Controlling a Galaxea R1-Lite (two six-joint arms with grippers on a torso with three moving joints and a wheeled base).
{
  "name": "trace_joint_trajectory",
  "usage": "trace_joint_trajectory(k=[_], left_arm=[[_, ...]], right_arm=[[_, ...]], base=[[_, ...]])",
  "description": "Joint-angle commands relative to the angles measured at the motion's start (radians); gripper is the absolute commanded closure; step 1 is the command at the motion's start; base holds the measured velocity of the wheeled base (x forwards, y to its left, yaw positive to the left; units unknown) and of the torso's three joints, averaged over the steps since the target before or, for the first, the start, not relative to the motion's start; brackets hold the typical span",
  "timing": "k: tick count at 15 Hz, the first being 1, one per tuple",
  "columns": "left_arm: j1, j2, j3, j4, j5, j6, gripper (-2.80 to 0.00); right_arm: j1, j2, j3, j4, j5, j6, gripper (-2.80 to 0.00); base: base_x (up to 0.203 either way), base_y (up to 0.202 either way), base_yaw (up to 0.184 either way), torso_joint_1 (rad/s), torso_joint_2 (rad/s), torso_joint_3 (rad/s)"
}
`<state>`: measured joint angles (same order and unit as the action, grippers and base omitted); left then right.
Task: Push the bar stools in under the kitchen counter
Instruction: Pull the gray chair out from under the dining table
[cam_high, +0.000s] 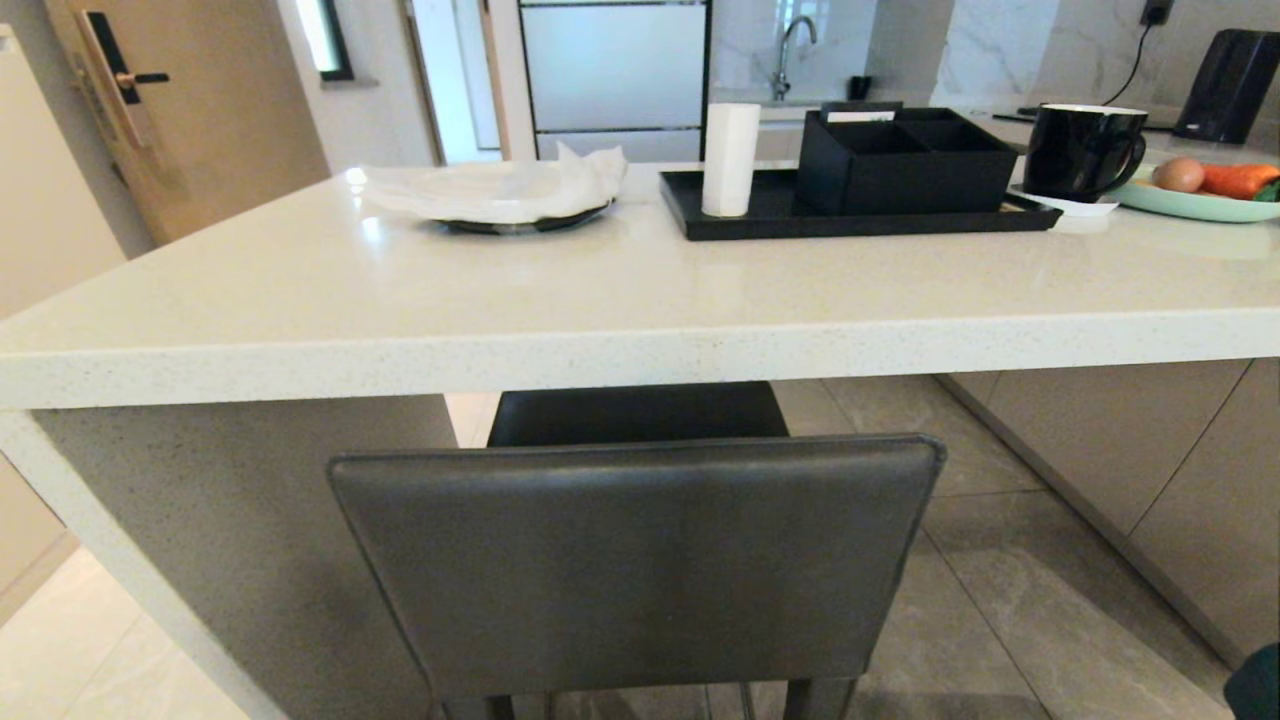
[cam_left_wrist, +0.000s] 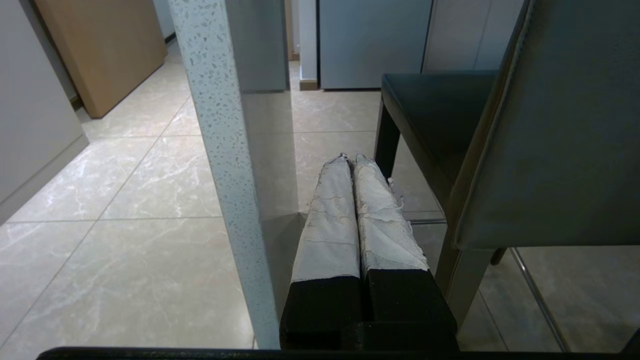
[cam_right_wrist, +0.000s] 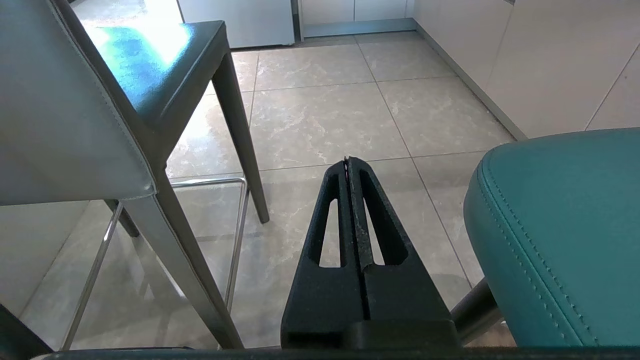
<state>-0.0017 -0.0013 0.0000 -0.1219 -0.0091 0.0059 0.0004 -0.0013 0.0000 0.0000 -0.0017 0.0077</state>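
Note:
The dark grey bar stool (cam_high: 636, 560) stands straight ahead with its square back toward me and its seat partly under the white kitchen counter (cam_high: 640, 355). The left wrist view shows that stool (cam_left_wrist: 550, 150) beside the counter's white slab leg (cam_left_wrist: 222, 165). My left gripper (cam_left_wrist: 351, 159) is shut and empty, low between the leg and the stool, touching neither. The right gripper (cam_right_wrist: 347, 160) is shut and empty too, between the grey stool (cam_right_wrist: 75, 125) and the teal stool (cam_right_wrist: 565, 235). A sliver of the teal stool (cam_high: 1258, 685) shows at the head view's lower right corner.
On the counter sit a plate with a white cloth (cam_high: 500, 195), a black tray (cam_high: 860, 215) with a white cup and a black box, a black mug (cam_high: 1085, 150) and a green plate of vegetables (cam_high: 1215, 190). Beige cabinets (cam_high: 1170, 470) line the right. Grey floor tiles (cam_right_wrist: 350, 105) lie ahead.

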Motion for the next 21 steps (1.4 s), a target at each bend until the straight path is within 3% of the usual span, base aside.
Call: trace_joint_trajectory(k=[1,5,8,10,15,17,19,21], left_arm=[[0.0,0.001,0.04,-0.001,-0.002,0.005,0.0],[0.003,0.024,0.0,0.009,-0.019,0.043,0.0],[0.0,0.253,-0.086,-0.031,-0.047,0.003,0.0],[-0.001,0.464,-0.087,-0.164,-0.064,-0.01,0.0],[-0.056,0.982,-0.014,-0.68,-0.08,-0.025,0.0],[-0.114,1.087,0.007,-0.82,-0.093,-0.038,0.0],[-0.147,1.117,0.011,-0.839,-0.159,-0.075,0.0],[-0.144,1.192,-0.007,-0.857,-0.165,-0.078,0.0]], right_arm=[[0.0,0.001,-0.002,0.003,-0.003,0.006,0.0],[-0.002,0.054,-0.091,0.071,-0.027,0.023,0.0],[-0.004,0.345,-0.237,0.013,-0.054,0.118,0.0],[-0.005,0.558,-0.251,-0.125,-0.066,0.124,0.0],[0.003,0.949,-0.159,-0.589,-0.11,0.117,0.0],[0.049,0.946,-0.121,-0.618,-0.107,0.14,0.0],[0.098,0.929,-0.073,-0.616,-0.016,0.232,0.0],[0.101,0.892,-0.034,-0.613,0.032,0.245,0.0]], base=[[0.0,0.0,0.0,0.0,0.0,0.0],[0.0,0.0,0.0,0.0,0.0,0.0],[0.0,0.0,0.0,0.0,0.0,0.0],[0.0,0.0,0.0,0.0,0.0,0.0],[0.0,0.0,0.0,0.0,0.0,0.0],[0.0,0.0,0.0,0.0,0.0,0.0],[0.0,0.0,0.0,0.0,0.0,0.0],[0.0,0.0,0.0,0.0,0.0,0.0]])
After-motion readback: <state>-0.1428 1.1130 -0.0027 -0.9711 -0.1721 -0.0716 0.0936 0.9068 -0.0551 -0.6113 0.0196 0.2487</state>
